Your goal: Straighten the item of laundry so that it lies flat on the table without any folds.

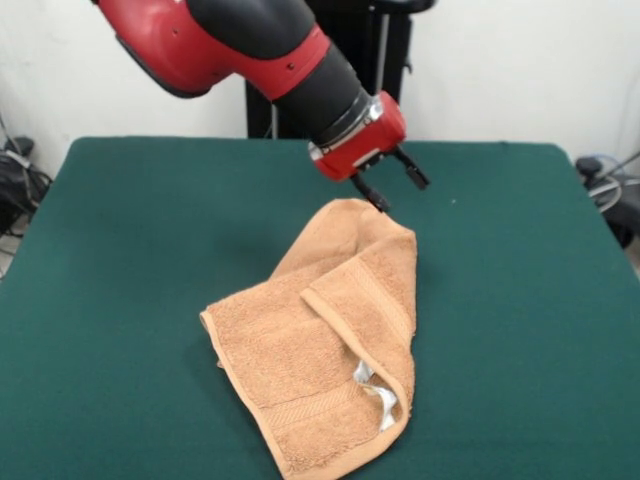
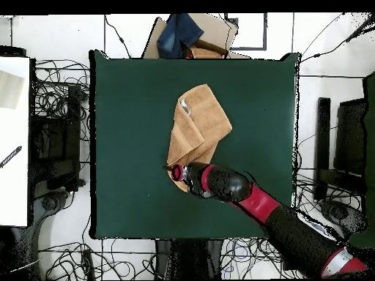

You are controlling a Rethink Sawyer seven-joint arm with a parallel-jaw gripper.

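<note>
- I see the towel point(image 1: 330, 345) point(image 2: 196, 124) lying near the middle of the table point(image 1: 130, 260) point(image 2: 124, 154), folded over itself and far from flat.
- It is orange-tan terry with a nubby, looped pile; a flatter woven band runs close to its near hem in the front view.
- One side is turned over the rest as a long flap, its thick rolled edge running from the near corner up toward the far end.
- The far end gathers into a narrow, rounded bunch just under the gripper point(image 1: 392, 188) point(image 2: 174, 173).
- A small pale label point(image 1: 378, 395) point(image 2: 184, 107) peeps out from under the flap near the towel's near corner; I cannot read any print on it.
- The table top is dark green and matte, felt-like, rectangular with rounded corners, and much bigger than the towel.
- The arm point(image 1: 240, 45) point(image 2: 256, 205) has glossy red shells and black joints, and it comes down at a slant to the towel's far end.
- The two thin black fingers stand apart with a clear gap; one fingertip point(image 1: 380, 203) sits at the towel's top edge, the other hangs free over the felt.
- I cannot tell whether that fingertip touches the cloth.
- From overhead, the gripper sits at the towel's end nearest the robot.
</note>
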